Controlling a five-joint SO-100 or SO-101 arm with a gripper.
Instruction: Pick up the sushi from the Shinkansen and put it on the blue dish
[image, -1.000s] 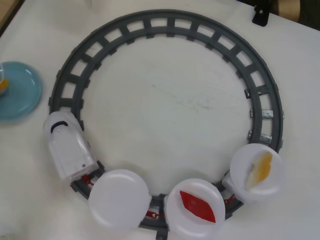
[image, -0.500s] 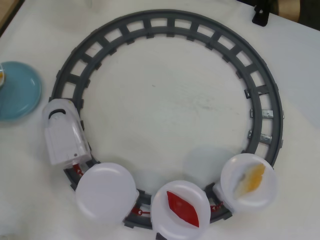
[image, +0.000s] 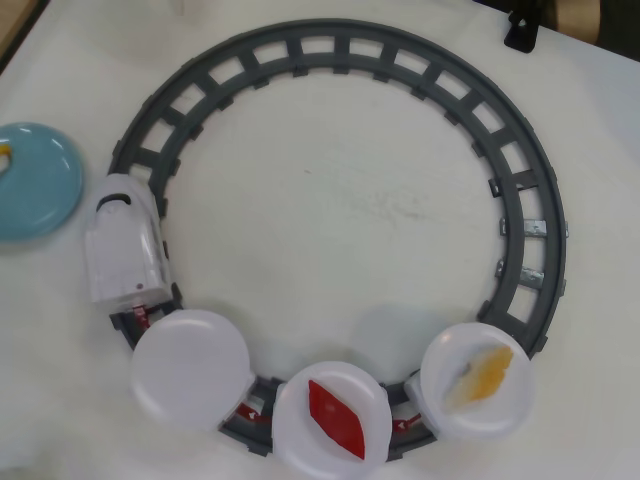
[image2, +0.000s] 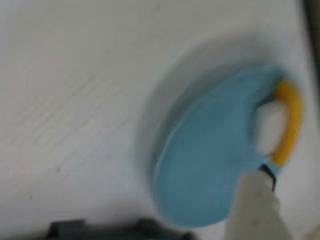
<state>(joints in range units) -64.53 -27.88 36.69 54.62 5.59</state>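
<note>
Resting on the round, glossy blue dish (image2: 210, 170), ridged sushi (image2: 287, 122); gripper state unclear.

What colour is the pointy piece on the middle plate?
Red; the pointed piece shows best in the overhead view.

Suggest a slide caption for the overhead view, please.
Shinkansen on circular track, its three plates carrying nothing, a red piece and a pale orange piece; blue dish at left.
</note>
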